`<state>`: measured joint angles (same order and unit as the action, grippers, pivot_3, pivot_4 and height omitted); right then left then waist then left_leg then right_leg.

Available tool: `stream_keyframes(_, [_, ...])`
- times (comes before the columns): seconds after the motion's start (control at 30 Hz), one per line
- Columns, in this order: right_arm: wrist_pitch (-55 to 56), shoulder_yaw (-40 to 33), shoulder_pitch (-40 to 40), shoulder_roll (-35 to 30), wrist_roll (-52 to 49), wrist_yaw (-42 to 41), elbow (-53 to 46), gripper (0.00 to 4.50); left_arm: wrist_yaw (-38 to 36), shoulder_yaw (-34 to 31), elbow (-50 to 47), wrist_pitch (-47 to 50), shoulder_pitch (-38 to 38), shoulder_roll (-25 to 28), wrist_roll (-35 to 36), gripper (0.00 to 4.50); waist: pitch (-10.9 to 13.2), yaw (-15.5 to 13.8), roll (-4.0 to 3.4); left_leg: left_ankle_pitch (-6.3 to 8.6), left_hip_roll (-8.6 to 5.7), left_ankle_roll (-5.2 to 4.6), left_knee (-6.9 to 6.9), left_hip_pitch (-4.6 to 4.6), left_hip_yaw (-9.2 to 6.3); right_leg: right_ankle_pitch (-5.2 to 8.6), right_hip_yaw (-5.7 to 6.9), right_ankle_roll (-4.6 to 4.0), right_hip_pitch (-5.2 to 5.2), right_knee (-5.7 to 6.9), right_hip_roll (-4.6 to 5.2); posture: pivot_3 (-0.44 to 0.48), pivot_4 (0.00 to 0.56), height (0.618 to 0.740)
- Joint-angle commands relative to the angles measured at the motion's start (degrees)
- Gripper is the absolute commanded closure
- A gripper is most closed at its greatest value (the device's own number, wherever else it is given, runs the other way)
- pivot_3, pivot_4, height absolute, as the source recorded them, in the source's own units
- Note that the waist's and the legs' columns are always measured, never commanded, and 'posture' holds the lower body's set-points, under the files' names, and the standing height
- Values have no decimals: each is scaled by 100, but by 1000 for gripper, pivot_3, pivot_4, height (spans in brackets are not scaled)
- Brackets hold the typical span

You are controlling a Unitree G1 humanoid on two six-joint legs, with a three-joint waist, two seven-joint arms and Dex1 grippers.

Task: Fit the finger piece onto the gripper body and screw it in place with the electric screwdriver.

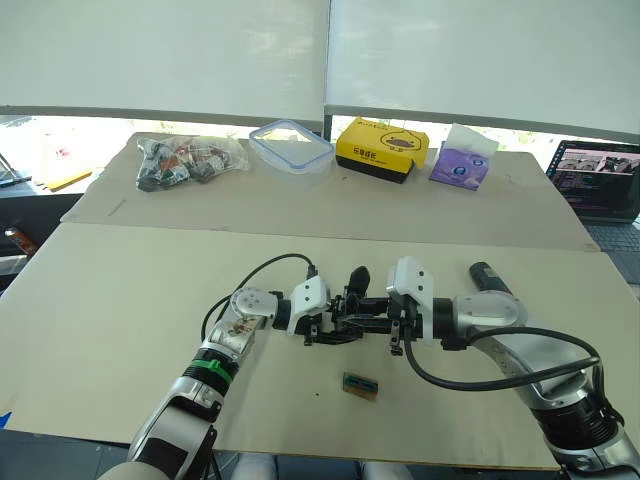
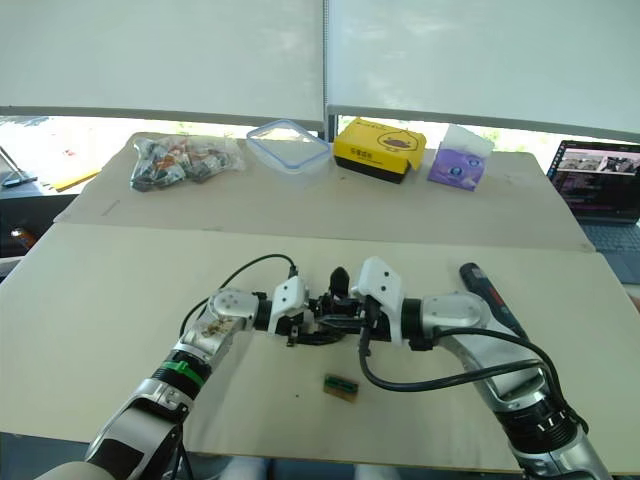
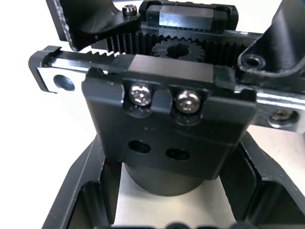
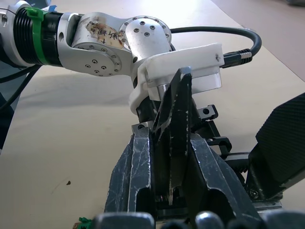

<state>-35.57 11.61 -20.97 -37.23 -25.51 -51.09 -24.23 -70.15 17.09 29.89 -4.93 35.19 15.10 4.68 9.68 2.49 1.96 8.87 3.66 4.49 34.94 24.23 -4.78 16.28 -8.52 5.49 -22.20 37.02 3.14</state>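
Nearest, low in the centre of the head view, a small green-and-tan block (image 1: 360, 386) lies loose on the bench (image 1: 120, 300), apart from both arms. Just above it, mid-frame, the two grippers meet. The left gripper (image 1: 335, 328) grips the gripper body (image 3: 167, 114); its wrist view shows that body's toothed rack, two seated screw heads and two empty holes below them. The right gripper (image 4: 171, 157) is clamped narrowly on the finger piece (image 4: 174, 124), whose pointed end stands up between the black fingers, close against the body.

As I judge it, the step in hand is seating the finger piece. To do it well, the flat base should come square onto the body's face so the holes line up, with the left arm steady and the right one making only small corrections; a tilted piece could bind or hide a hole.

Farther right, the electric screwdriver (image 2: 490, 288) lies on the bench, untouched. At the upper edge sit a bag of parts (image 1: 185, 160), a clear container (image 1: 291, 146), a yellow box (image 1: 382, 148), a purple pack (image 1: 462, 160) and a laptop (image 1: 598, 185).
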Motion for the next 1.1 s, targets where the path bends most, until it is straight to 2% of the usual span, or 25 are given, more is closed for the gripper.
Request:
stream_keyframes(0.03, [-43, -61, 194, -64, 118, 63, 227, 4096, -131, 95, -169, 32, -105, 14, 27, 2186, 0, 0, 0, 0, 0, 0, -1, 0, 0, 0, 0, 0, 0, 0, 0, 0, 150, 740])
stream_keyframes(0.1, [106, -224, 158, 32, -36, 36, 141, 3040, -124, 87, -172, 45, -110, 15, 31, 2186, 0, 0, 0, 0, 0, 0, -3, 2, 0, 1, 0, 0, -2, -1, 0, 0, 150, 740])
stream_keyframes(0.37, [1096, -745, 370, 178, -283, -298, -19, 258, -109, 26, -168, 90, -158, 48, 68, 2186, 5, 3, -3, 0, 0, 0, -2, 9, 0, 1, 1, 1, -9, -1, 0, 0, 150, 740])
stream_keyframes(0.4, [1134, -780, 411, 196, -323, -323, -27, 40, -106, 26, -170, 95, -160, 50, 73, 2186, 5, 5, -3, 0, -1, 0, -2, 10, 0, 1, 0, 1, -9, -1, 0, 0, 150, 740])
stream_keyframes(0.73, [1683, -1345, 909, 208, -713, -600, -189, 40, -27, -69, -234, 264, -199, 48, 224, 2186, 5, 9, -3, 0, -1, 0, -2, 9, 0, 1, 0, 1, -8, -1, 0, 0, 150, 740])
stream_keyframes(0.77, [1670, -1451, 955, 179, -759, -584, -210, 0, -11, -88, -265, 300, -204, 49, 255, 1150, 5, 12, -3, 0, -1, 0, -1, 9, 0, 1, 0, 1, -8, -1, 0, 0, 150, 740])
stream_keyframes(0.87, [1699, -1694, 1102, 77, -817, -595, -289, 0, 73, -167, -342, 355, -246, 58, 317, 38, 6, 11, -4, 0, 0, 0, -3, 8, 0, 1, 0, 1, -8, -1, 0, 0, 150, 740])
stream_keyframes(1.1, [1647, -2513, 1680, -256, -984, -497, -534, 0, -42, -427, -849, 603, -574, 555, 489, 38, 6, 24, -4, 0, 0, 0, -5, 6, 0, 1, -1, 0, -9, -1, 0, 0, 150, 740])
